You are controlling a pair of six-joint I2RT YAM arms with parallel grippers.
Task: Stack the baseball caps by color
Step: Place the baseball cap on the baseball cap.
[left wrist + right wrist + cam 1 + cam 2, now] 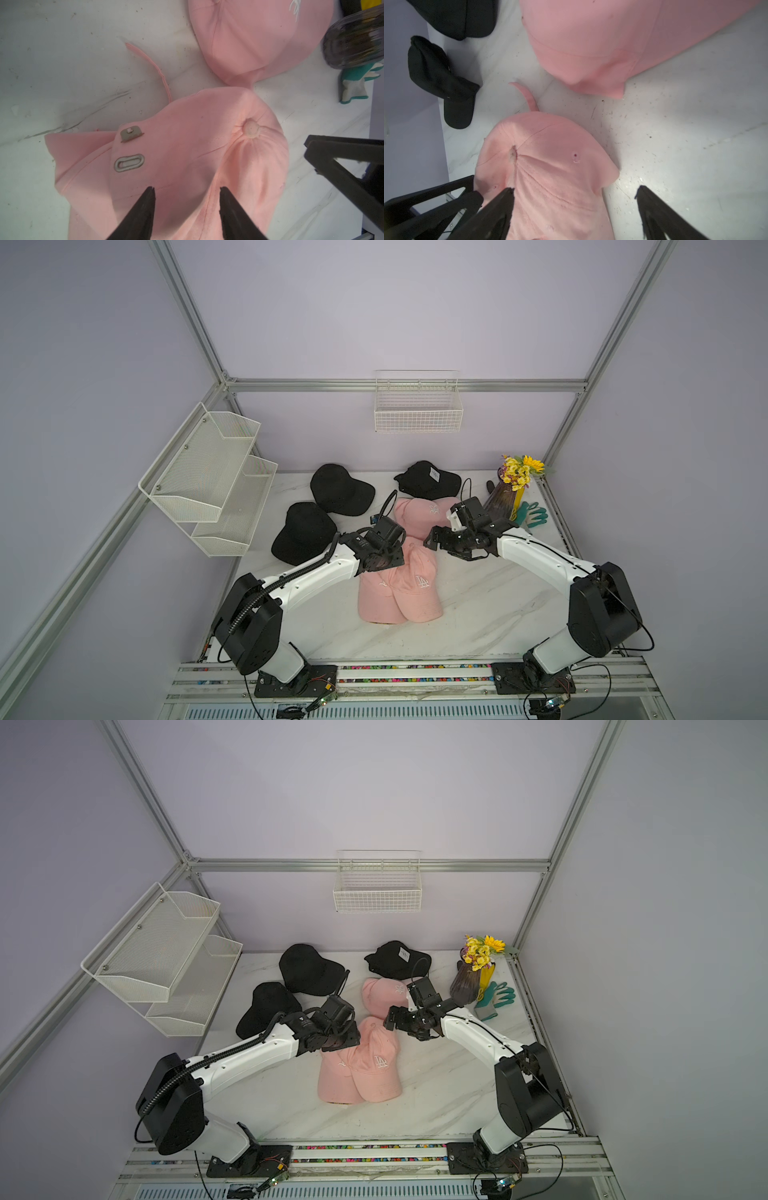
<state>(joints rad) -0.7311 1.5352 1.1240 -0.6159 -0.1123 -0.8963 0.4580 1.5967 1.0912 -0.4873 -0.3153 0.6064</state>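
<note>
Pink stacking is judged in hand: 2 pink caps (417, 580) lie overlapped on the front tabletop (498, 605), the 3rd pink cap (419, 510) just behind, and 3 black caps (338, 489) lie unstacked farther back. The left fingers (145, 207) are half closed astride that pair's crown fabric; a grip cannot be told. The right fingers (654, 209) are spread wide, empty. A firm pinch is called for next.

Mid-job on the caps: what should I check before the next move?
1. Left gripper astride near pink pair: ok.
2. Its grip on the fabric: cannot tell.
3. Right gripper open: ok.
4. Far pink cap joined to the pair: not ok, lies apart.
5. Black caps stacked: not ok.
6. Vase clearance: cannot tell.
</note>
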